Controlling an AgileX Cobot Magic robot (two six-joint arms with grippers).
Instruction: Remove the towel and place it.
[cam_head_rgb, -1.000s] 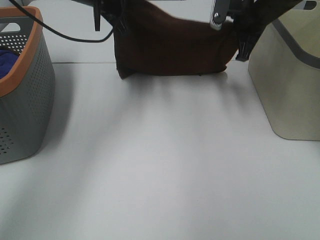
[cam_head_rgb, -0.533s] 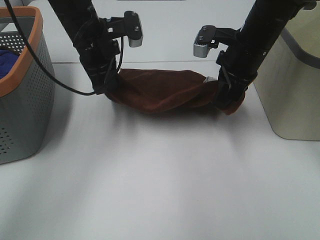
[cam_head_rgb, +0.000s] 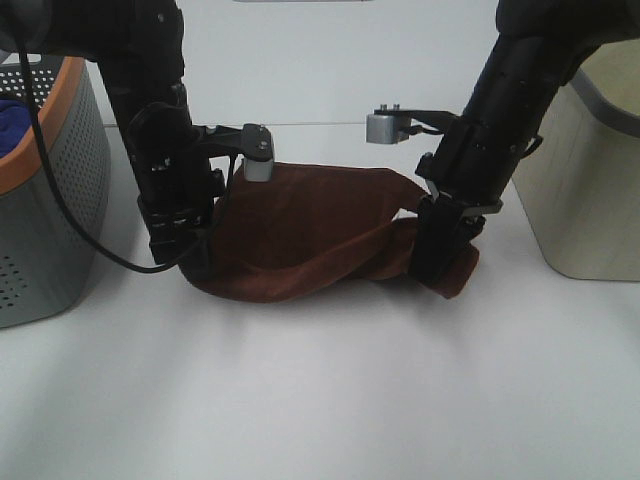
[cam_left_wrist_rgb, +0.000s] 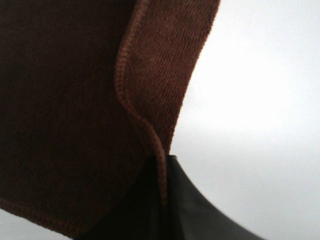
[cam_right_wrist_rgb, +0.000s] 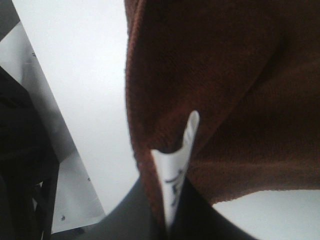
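The brown towel (cam_head_rgb: 310, 230) hangs slack between my two grippers, its lower fold sagging onto the white table (cam_head_rgb: 330, 390). My left gripper (cam_head_rgb: 188, 262) is shut on the towel's left corner. My right gripper (cam_head_rgb: 437, 268) is shut on its right corner. In the left wrist view the hemmed edge of the towel (cam_left_wrist_rgb: 75, 100) runs into the closed jaws. In the right wrist view the towel (cam_right_wrist_rgb: 225, 85) and its white label (cam_right_wrist_rgb: 175, 175) are pinched between the jaws.
A grey perforated basket with an orange rim (cam_head_rgb: 55, 190) stands at the left, holding a blue cloth (cam_head_rgb: 12, 125). A beige bin (cam_head_rgb: 585, 170) stands at the right.
Both grippers have come down and towards the front with the towel. It was held high and spread out; now it droops low and touches the table.
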